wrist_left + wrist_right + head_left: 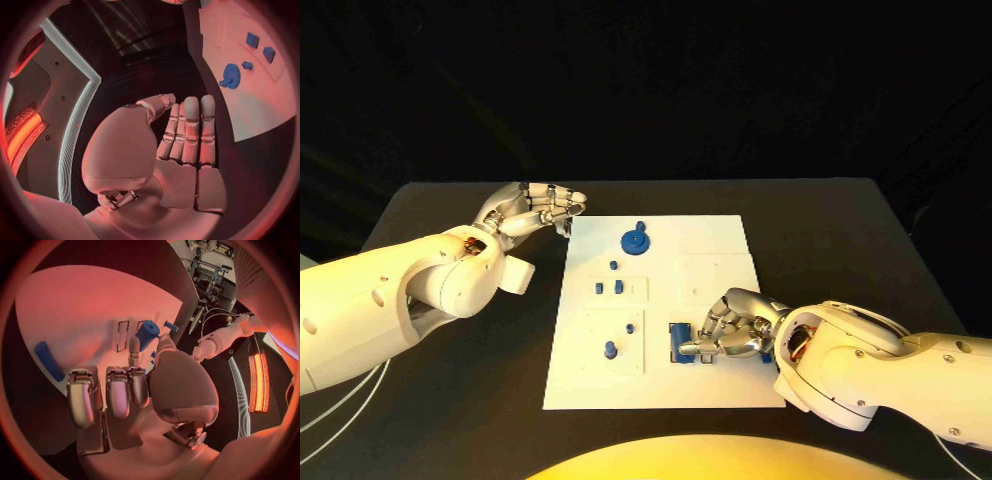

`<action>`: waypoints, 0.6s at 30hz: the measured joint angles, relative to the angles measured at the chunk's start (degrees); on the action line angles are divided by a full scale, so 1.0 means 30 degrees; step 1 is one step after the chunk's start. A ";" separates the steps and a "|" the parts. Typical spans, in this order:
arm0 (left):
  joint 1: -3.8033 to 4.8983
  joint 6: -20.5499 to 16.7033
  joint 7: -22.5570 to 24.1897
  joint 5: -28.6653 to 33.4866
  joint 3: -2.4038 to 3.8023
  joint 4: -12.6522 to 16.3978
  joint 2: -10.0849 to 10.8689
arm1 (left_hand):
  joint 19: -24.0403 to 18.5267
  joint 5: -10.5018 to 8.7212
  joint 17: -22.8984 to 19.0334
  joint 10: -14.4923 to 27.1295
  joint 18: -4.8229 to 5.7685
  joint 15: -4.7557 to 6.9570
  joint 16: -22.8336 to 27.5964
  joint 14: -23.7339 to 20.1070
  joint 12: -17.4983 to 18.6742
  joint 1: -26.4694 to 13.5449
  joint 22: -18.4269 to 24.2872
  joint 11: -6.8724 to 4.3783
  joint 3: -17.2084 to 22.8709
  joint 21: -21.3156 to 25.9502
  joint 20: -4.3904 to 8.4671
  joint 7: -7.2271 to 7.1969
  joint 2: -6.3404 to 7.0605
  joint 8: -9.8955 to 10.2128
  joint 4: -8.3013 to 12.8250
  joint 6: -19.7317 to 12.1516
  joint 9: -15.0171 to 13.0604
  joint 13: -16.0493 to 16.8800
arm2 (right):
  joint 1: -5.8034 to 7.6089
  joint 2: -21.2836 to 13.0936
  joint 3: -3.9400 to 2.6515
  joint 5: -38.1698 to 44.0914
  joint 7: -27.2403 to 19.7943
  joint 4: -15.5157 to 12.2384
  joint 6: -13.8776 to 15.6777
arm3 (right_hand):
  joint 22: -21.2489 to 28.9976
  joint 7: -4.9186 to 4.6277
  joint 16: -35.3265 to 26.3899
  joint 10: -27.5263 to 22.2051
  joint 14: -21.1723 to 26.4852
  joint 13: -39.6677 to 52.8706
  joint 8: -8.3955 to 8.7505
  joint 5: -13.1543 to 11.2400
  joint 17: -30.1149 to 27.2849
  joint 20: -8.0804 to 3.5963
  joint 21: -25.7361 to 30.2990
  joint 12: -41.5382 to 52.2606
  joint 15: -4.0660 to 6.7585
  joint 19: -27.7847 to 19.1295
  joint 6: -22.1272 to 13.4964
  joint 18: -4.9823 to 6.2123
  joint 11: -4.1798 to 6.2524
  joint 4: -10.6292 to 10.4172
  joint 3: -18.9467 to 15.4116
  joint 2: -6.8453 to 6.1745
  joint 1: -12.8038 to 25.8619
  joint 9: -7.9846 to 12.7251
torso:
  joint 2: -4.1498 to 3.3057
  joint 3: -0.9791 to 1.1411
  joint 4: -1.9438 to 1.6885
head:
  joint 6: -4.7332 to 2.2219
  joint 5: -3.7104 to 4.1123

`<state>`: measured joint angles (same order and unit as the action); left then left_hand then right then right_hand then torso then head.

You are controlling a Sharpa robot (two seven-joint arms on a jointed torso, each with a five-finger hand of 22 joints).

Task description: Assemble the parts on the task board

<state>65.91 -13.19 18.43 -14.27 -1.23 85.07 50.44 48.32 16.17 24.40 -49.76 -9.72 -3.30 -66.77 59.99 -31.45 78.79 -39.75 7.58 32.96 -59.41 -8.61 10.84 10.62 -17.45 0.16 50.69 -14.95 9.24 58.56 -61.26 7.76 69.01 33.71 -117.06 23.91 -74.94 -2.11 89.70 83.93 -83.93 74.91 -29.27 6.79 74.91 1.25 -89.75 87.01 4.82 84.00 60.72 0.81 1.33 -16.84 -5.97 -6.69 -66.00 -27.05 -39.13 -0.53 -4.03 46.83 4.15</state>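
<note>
The task board (711, 238), a white plate, lies in the middle of the black bench (834, 220) with small blue parts scattered over it: a gear (635, 240) toward twelve o'clock, small blocks (609, 288) near the centre, and a peg (610, 349) toward seven o'clock. The right hand (723, 334) is above the board at about five o'clock, its fingers curled beside a blue block (681, 343); whether it actually grips that piece I cannot tell. The left hand (535, 210) hovers off the board's ten o'clock corner, fingers partly curled and together, holding nothing. I judge the step to be setting this block into its slot; next the hand leaves it in its seat and draws back.
</note>
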 measured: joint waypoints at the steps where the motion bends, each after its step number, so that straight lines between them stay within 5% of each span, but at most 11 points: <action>1: 0.0000 0.0000 -0.0002 0.0000 0.0000 0.0000 0.0000 | 0.0000 0.0000 0.0000 0.0000 -0.0001 0.0000 0.0000 0.0000 0.0000 0.0000 0.0000 0.0000 0.0000 0.0000 0.0000 0.0000 0.0000 0.0000 0.0000 0.0000 0.0000 -0.0001 | 0.0000 -0.0068 0.0000 -0.0042 -0.0065 -0.0032 -0.0071 | 0.0000 0.0000 0.0000 0.0000 0.0000 0.0000 0.0000 0.0000 0.0000 0.0000 0.0000 0.0060 0.0000 0.0000 0.0000 0.0002 0.0000 -0.0003 0.0059 0.0007 -0.0234 0.0000 | 0.0000 0.0000 0.0000 | 0.0013 0.0005; 7: 0.0000 0.0000 -0.0017 0.0000 -0.0005 -0.0008 0.0011 | 0.0000 0.0009 -0.0002 0.0000 -0.0001 0.0001 0.0000 0.0000 0.0000 0.0000 0.0001 0.0000 0.0000 0.0000 0.0000 0.0000 0.0000 -0.0010 0.0000 0.0000 0.0001 0.0000 | -0.0004 -0.0396 0.0000 -0.0376 -0.0400 -0.0168 -0.0555 | 0.0001 0.0000 0.0000 0.0000 0.0000 0.0000 0.0000 0.0000 0.0000 0.0000 0.0000 0.0081 0.0000 0.0000 0.0000 0.0001 0.0000 0.0003 0.0103 -0.0059 -0.0496 0.0001 | 0.0000 0.0000 -0.0011 | 0.0071 0.0027; 18: 0.0000 0.0000 -0.0038 0.0000 -0.0011 -0.0005 0.0015 | 0.0001 0.0087 -0.0016 -0.0001 -0.0001 0.0000 0.0000 -0.0001 0.0000 0.0001 0.0019 0.0000 0.0000 0.0000 0.0000 0.0000 0.0000 -0.0068 -0.0001 0.0000 0.0016 0.0001 | -0.0006 -0.0091 0.0002 -0.0563 -0.0587 0.0332 -0.0968 | 0.0005 -0.0001 0.0000 0.0040 0.0000 -0.0001 0.0001 0.0665 0.0014 0.0001 0.0000 0.0079 -0.0001 0.0000 0.0001 0.0002 0.0040 0.0040 0.0456 0.0726 -0.1281 0.0134 | -0.0007 -0.0007 -0.0048 | 0.0073 0.0031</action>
<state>65.91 -13.19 18.31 -14.26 -1.26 85.06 50.48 48.32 16.43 24.36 -49.76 -9.72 -3.30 -66.77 59.99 -31.45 78.79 -39.69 7.58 32.96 -59.41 -8.61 10.84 10.62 -17.65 0.16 50.69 -14.90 9.24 58.54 -61.54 7.77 67.32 31.95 -116.06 21.01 -74.92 -2.11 89.70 84.06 -83.93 74.90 -29.27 8.78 74.95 1.25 -89.75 87.25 4.82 84.00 60.72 0.81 1.45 -16.72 -4.60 -4.51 -69.84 -26.65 -39.15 -0.55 -4.17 47.05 4.25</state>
